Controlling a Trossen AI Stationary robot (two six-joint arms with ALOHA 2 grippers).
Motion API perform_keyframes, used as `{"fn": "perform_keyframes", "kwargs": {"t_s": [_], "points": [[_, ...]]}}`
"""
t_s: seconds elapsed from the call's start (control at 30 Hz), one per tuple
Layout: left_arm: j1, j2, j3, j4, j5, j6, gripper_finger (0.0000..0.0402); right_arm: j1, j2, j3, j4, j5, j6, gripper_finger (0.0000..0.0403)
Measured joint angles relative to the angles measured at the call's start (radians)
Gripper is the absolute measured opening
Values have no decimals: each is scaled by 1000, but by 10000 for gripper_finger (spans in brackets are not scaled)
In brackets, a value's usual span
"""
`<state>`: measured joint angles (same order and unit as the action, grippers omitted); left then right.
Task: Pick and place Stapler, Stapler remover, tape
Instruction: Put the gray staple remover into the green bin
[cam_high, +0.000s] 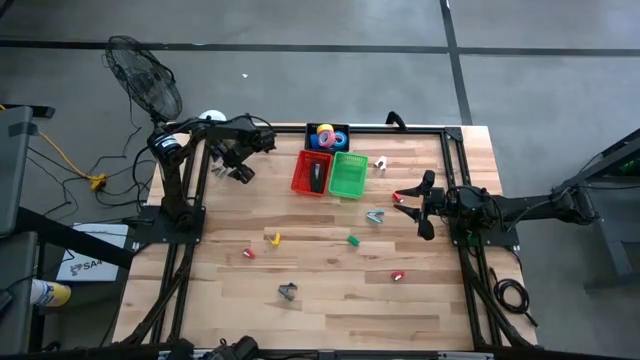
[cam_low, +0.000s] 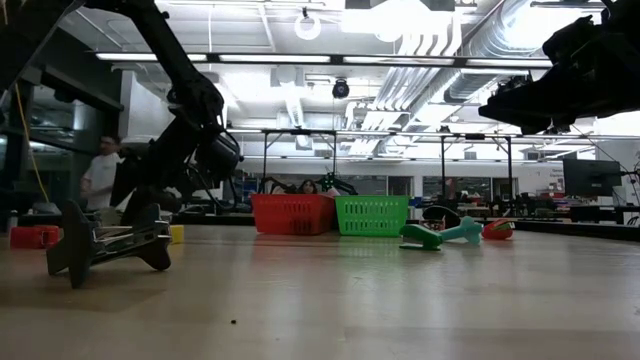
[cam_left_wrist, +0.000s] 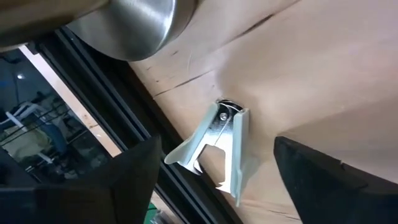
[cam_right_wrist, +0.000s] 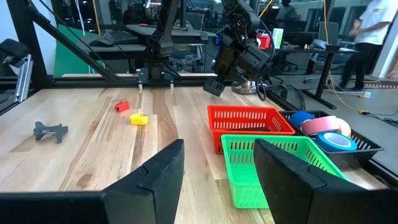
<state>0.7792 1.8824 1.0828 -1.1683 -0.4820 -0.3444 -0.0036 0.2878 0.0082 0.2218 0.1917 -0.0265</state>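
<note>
The black stapler lies inside the red basket. Tape rolls sit in a black tray behind the baskets, and pink and blue rolls show in the right wrist view. My left gripper is open near the table's far left corner, and a silver claw stapler remover lies on the wood between its fingers, apart from both. My right gripper is open at the table's right side, facing the green basket. A grey-green stapler remover lies on the table near it.
A dark stapler remover lies near the table's near edge. Small red, yellow, green and red pieces are scattered mid-table. A black frame rail runs close beside the silver remover. People stand beyond the table.
</note>
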Motion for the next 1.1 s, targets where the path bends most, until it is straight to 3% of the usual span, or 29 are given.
{"fn": "perform_keyframes", "kwargs": {"t_s": [0.17, 0.53, 0.7, 1.1], "points": [[30, 0, 2, 0, 17, 25, 327, 0, 0, 0, 0, 0, 0, 185], [131, -3, -13, 5, 162, 76, 318, 0, 0, 0, 0, 0, 0, 185], [133, -2, -14, 10, 204, 78, 278, 0, 0, 0, 0, 0, 0, 185], [131, 0, -16, -9, 359, 54, 130, 0, 0, 0, 0, 0, 0, 185]]}}
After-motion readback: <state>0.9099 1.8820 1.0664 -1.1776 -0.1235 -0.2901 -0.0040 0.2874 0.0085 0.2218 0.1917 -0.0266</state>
